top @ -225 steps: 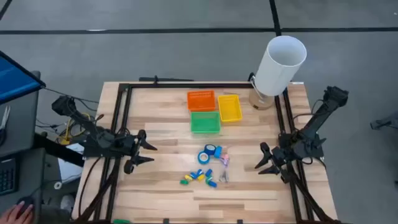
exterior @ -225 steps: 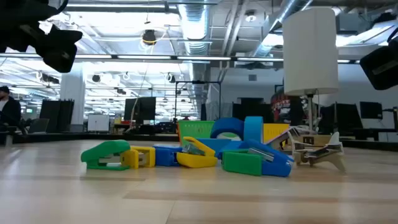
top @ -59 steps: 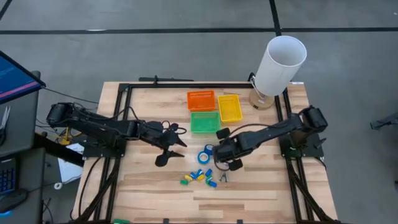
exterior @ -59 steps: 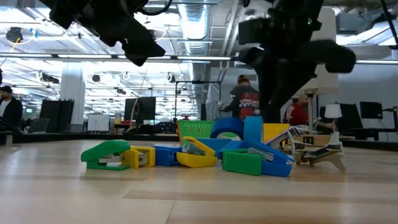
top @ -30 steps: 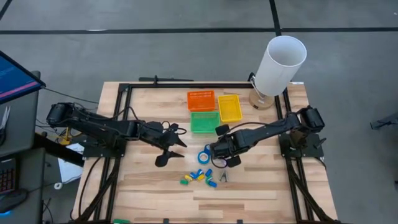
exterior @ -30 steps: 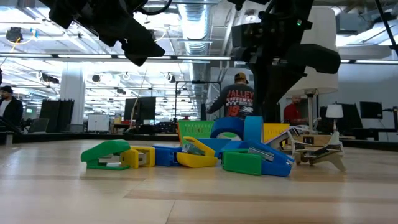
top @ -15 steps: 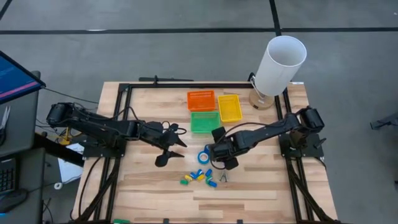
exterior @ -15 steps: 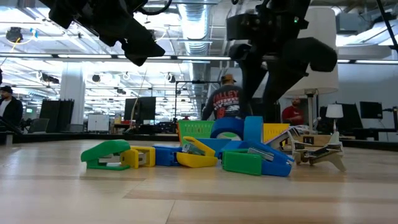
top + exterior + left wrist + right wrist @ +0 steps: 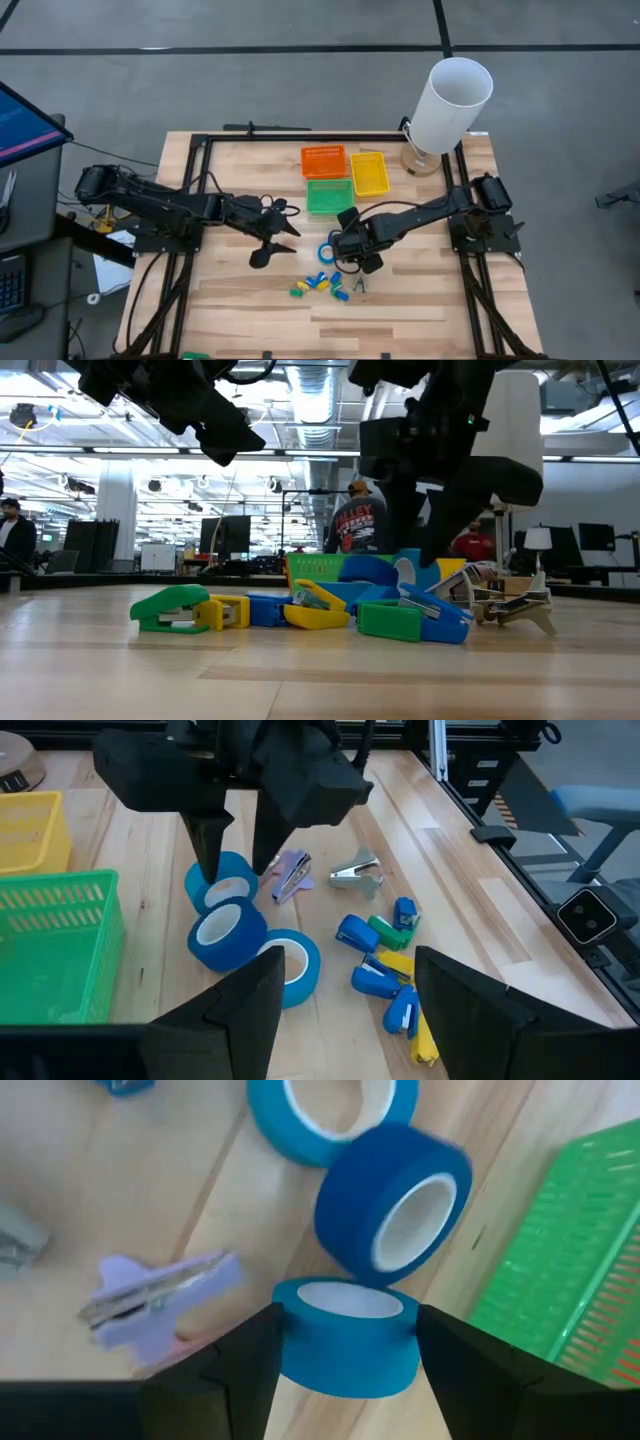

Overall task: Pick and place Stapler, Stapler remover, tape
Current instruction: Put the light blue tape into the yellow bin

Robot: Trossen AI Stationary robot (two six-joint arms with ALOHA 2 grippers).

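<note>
Three blue tape rolls lie together mid-table: a light one (image 9: 330,1110), a dark one (image 9: 395,1205) leaning on it, and a light one (image 9: 345,1335). My right gripper (image 9: 347,1320) points steeply down, open, one finger on each side of that last roll (image 9: 225,880). Small coloured staplers (image 9: 320,285) lie in a heap nearer the front edge. A lilac staple remover (image 9: 150,1305) and a metal one (image 9: 358,872) lie right of the rolls. My left gripper (image 9: 272,243) hangs open above the table, left of the rolls. My right gripper comes from above with its fingers (image 9: 250,1370) close against opposite sides of the light roll's outer wall (image 9: 300,1350). I cannot tell whether they touch it. The roll rests on the table.
Orange (image 9: 323,160), yellow (image 9: 369,173) and green (image 9: 329,197) baskets stand behind the rolls, the green one nearest. A tall white cylinder (image 9: 450,100) stands at the far right corner. Bare wood lies along the front edge. People show in the room behind.
My right gripper has sunk toward the tape rolls, shifted a little toward the table's left and spread its fingers, which now stand around one roll. In the low view the roll that stood on edge now looks tipped.
</note>
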